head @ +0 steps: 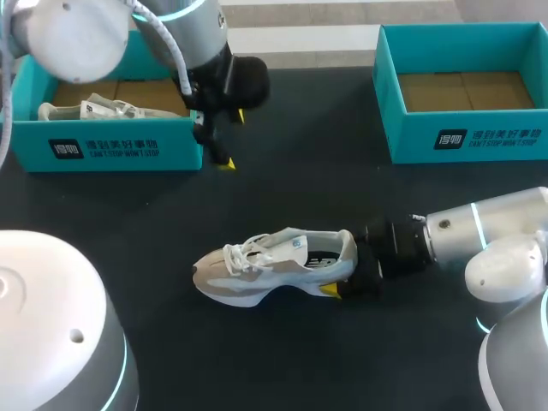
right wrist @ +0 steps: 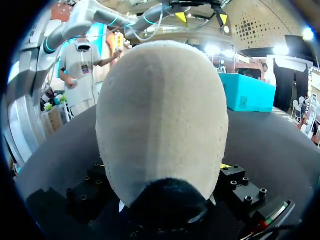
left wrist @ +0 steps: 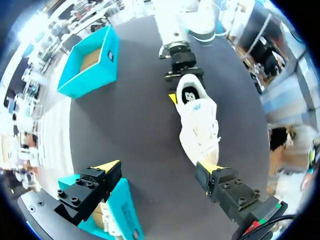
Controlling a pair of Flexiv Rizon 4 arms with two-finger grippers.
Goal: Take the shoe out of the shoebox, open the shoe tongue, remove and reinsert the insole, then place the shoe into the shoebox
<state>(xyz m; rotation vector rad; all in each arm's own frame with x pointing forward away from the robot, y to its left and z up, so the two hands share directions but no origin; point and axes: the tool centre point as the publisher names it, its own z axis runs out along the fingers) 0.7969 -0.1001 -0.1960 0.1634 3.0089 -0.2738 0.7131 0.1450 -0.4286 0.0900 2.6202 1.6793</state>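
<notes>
Sneaker (head: 274, 265), white and beige, stands on its sole near the middle of the surface, toe toward the left edge and heel toward the right, so the first step, taking it out of a box, looks done. The right hand (head: 342, 267) comes in from the right edge and grips the heel, one finger on each side of it. The left hand (head: 232, 139) hangs over the far left part of the surface with its fingers spread wide and nothing between them, well apart from the sneaker. In the left wrist view a dark insole (left wrist: 192, 95) shows inside the opening, and no loose insole lies on the surface; whether it has been out and back in cannot be told. The tongue (head: 291, 244) stands between loose laces, but how far it is opened is unclear. One shoebox (head: 467, 141) at the far right corner is empty, and another (head: 103, 145) at the far left corner holds a second shoe (head: 94, 110). I judge that the insole work may remain, and returning the sneaker to a box certainly does.
</notes>
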